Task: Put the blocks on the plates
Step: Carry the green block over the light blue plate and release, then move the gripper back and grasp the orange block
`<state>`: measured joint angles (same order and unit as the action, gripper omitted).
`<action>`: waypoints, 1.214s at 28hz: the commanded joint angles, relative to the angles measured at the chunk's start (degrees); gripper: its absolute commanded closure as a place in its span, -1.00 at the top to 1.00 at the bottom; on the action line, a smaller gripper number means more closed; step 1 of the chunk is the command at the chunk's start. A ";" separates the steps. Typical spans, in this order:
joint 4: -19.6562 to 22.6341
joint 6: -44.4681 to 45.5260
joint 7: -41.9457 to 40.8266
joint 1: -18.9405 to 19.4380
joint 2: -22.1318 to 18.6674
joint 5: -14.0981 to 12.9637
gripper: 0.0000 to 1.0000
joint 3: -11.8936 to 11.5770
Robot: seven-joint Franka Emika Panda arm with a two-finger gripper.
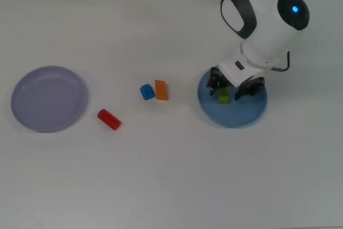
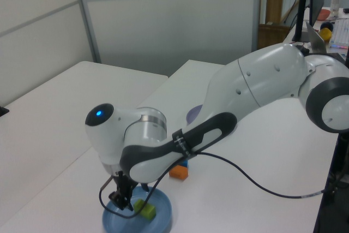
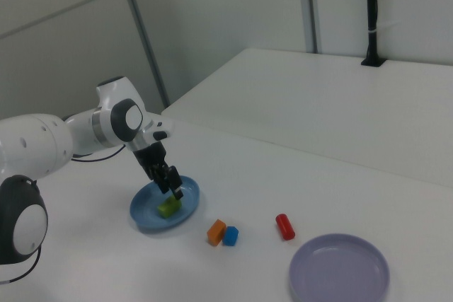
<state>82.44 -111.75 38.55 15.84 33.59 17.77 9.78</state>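
**Green block on the blue plate**

The gripper (image 1: 230, 85) is released, fingers spread just above the green block (image 1: 223, 96), which lies on the blue plate (image 1: 252, 115). In the top view, the orange block (image 1: 161, 90), blue block (image 1: 147, 91) and red block (image 1: 109, 119) lie on the table between it and the lavender plate (image 1: 32, 116) at far left.

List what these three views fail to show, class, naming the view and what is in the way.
- Top view: the arm hides part of the blue plate and part of the green block.
- Left view: the arm hides most of the purple plate and part of the blue block; the red block is out of sight.
- Right view: the hand is too small to judge its gap.
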 commanded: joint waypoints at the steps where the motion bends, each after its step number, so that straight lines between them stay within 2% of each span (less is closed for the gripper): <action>1: 1.41 3.46 0.21 -1.42 -4.93 -0.01 1.00 -0.73; 4: 1.41 6.54 -1.63 -3.44 -5.55 -0.01 1.00 -0.73; 7: 1.41 8.65 -7.50 -5.64 -5.55 -0.01 1.00 -0.73; 10: 1.59 11.37 -19.71 -8.89 -5.46 -0.19 1.00 -0.64; 15: 1.59 13.40 -33.95 -11.18 -5.02 -2.12 1.00 -0.73; 23: 1.85 13.05 -35.04 -11.80 -2.65 -1.59 1.00 -0.81; 25: 1.94 13.14 -34.95 -11.80 -1.95 -1.51 0.92 -0.99; 29: 2.29 13.14 -35.04 -11.80 -1.33 -1.24 0.91 -1.08; 31: 2.38 13.14 -35.04 -11.80 -1.15 -1.15 0.81 -1.17; 34: 2.47 13.05 -35.04 -11.80 -0.98 -0.63 0.79 -1.43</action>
<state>84.43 -99.46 4.69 3.77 32.95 16.74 9.06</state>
